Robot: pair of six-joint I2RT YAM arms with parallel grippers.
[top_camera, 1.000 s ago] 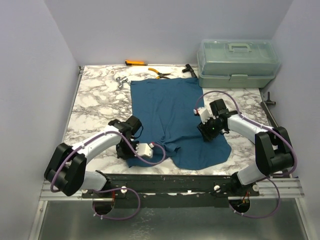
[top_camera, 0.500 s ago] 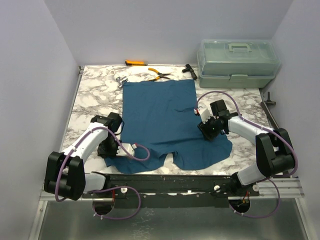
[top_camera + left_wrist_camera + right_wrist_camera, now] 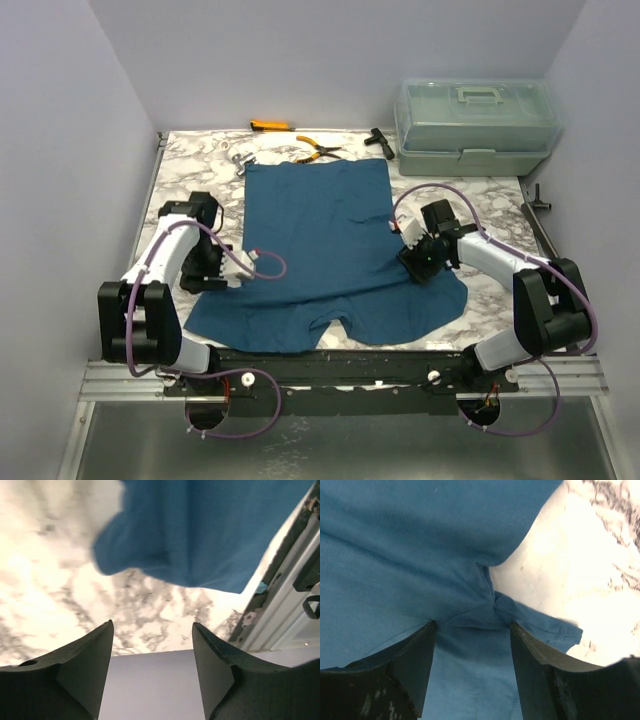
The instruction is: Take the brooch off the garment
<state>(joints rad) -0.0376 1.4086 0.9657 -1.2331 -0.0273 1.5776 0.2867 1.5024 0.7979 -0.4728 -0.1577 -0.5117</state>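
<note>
The garment (image 3: 320,220), a dark teal T-shirt, lies spread flat on the marble table, neck towards the near edge. The brooch is not in view in any frame. My left gripper (image 3: 204,274) hovers by the left sleeve, open and empty; in the left wrist view (image 3: 152,624) the sleeve (image 3: 200,530) lies beyond the fingertips, apart from them. My right gripper (image 3: 415,264) sits on the garment's right side near the armpit seam. In the right wrist view (image 3: 472,624) its jaws stand apart over bunched cloth (image 3: 420,555), with the sleeve hem (image 3: 555,630) beside the right finger.
A pale green toolbox (image 3: 475,125) stands at the back right. Orange-handled pliers (image 3: 318,150), a yellow-handled tool (image 3: 270,126), a metal piece (image 3: 240,160) and a black part (image 3: 378,140) lie along the back edge. The metal rail (image 3: 285,605) runs along the near edge.
My left gripper has pulled the left sleeve out to the left, flattening the garment, then opened and let the cloth go. The right gripper has stayed put and opened a little.
</note>
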